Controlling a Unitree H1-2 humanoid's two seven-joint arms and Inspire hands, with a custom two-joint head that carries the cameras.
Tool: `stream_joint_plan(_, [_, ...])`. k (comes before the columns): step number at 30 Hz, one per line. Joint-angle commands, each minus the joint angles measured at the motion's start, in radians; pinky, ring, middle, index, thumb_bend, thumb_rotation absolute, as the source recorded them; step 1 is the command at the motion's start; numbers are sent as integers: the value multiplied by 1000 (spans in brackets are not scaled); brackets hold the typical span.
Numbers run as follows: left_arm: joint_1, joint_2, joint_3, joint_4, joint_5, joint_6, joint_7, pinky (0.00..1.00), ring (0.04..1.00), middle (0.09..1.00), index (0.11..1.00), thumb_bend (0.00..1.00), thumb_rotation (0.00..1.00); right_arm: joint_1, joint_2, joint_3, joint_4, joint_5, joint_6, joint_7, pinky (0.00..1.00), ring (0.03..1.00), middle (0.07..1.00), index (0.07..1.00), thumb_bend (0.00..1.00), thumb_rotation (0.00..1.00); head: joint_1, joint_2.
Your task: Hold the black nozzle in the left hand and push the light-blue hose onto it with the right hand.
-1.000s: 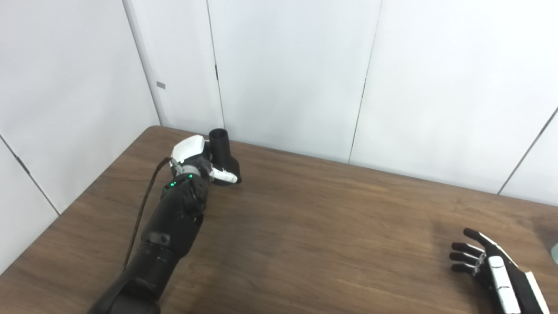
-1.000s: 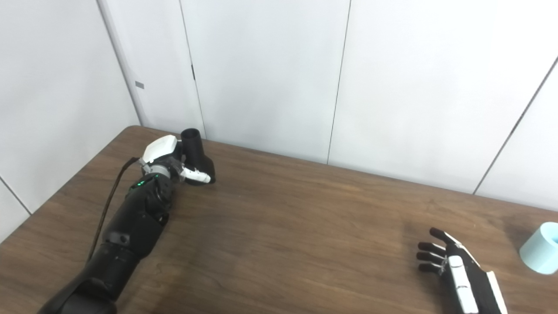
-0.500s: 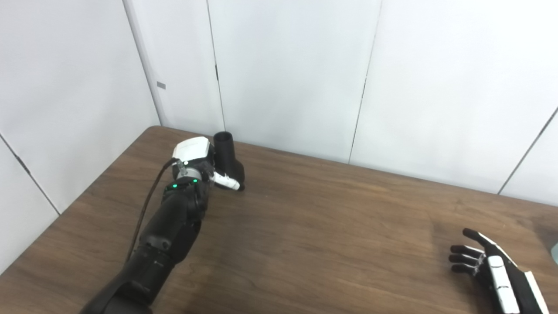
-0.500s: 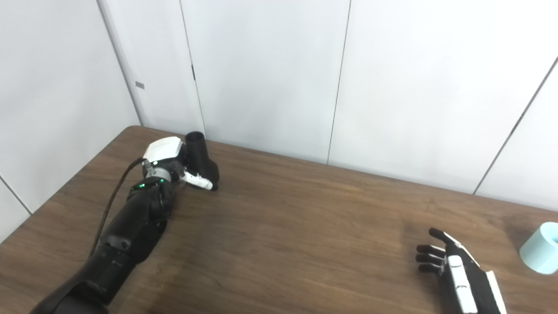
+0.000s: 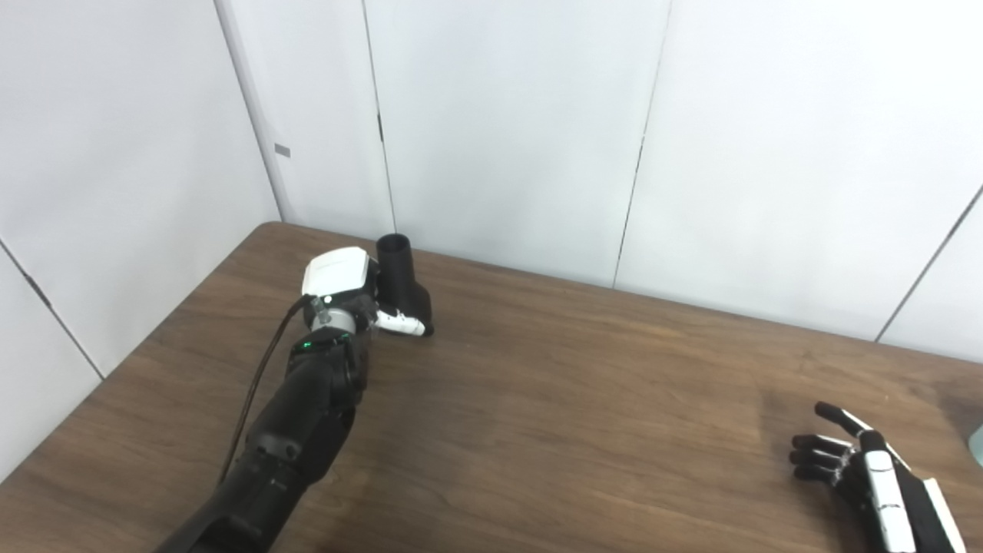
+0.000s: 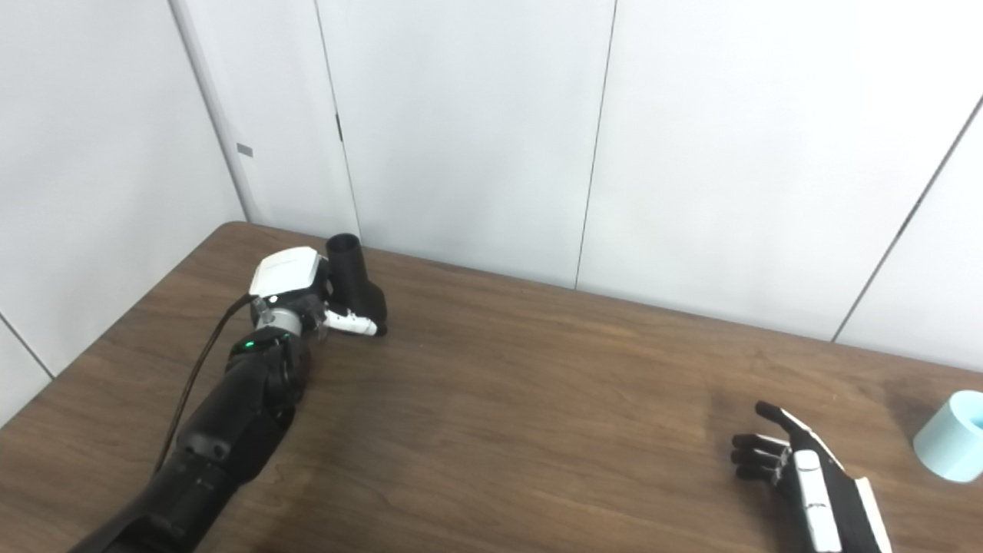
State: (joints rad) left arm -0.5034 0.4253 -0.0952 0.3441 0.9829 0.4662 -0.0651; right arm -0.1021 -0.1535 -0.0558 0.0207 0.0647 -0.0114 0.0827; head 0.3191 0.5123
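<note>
The black nozzle stands upright on the brown table, at its far left near the wall. My left hand is wrapped around the nozzle's wide base, with the thumb across its front; the other fingers are hidden behind it. The light-blue hose is a short tube lying at the table's right edge, and only a sliver of it shows in the left eye view. My right hand rests low at the front right, open and empty, a short way left of the hose.
White wall panels close off the table's far side and left side, right behind the nozzle. A black cable runs along my left forearm.
My left hand has turned and closed in on the nozzle, and the nozzle has shifted slightly to the right with it. The right hand has stayed almost still.
</note>
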Motion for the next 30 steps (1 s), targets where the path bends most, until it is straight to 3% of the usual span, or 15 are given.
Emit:
stream_joint_plan(1, [-23, 9, 9, -48, 12, 3, 18, 530, 642, 549, 458, 514, 0, 3, -9, 3, 4, -2, -16, 11, 534, 588, 603, 786, 262, 948, 1, 1])
stream_joint_plan(8, [43, -9, -16, -182, 52, 3, 2, 482, 593, 549, 461, 516, 0, 2, -7, 10, 18, -9, -43, 9, 525, 578, 594, 782, 272, 941, -36, 6])
stream_joint_plan(13, [84, -34, -44, -283, 80, 2, -5, 399, 516, 492, 482, 525, 0, 6, -3, 14, 20, -14, -59, 7, 522, 580, 591, 768, 280, 938, -56, 11])
stream_joint_plan(21, [136, -85, -89, -420, 88, -1, -35, 328, 449, 423, 499, 524, 0, 17, 8, 16, -35, -19, 1, -8, 530, 582, 604, 762, 296, 919, -112, 31])
stream_joint_plan(30, [187, -137, -184, -492, 106, -26, -57, 318, 418, 472, 481, 527, 0, 21, 7, 17, -115, -78, 41, -39, 588, 597, 572, 742, 320, 963, -216, 69])
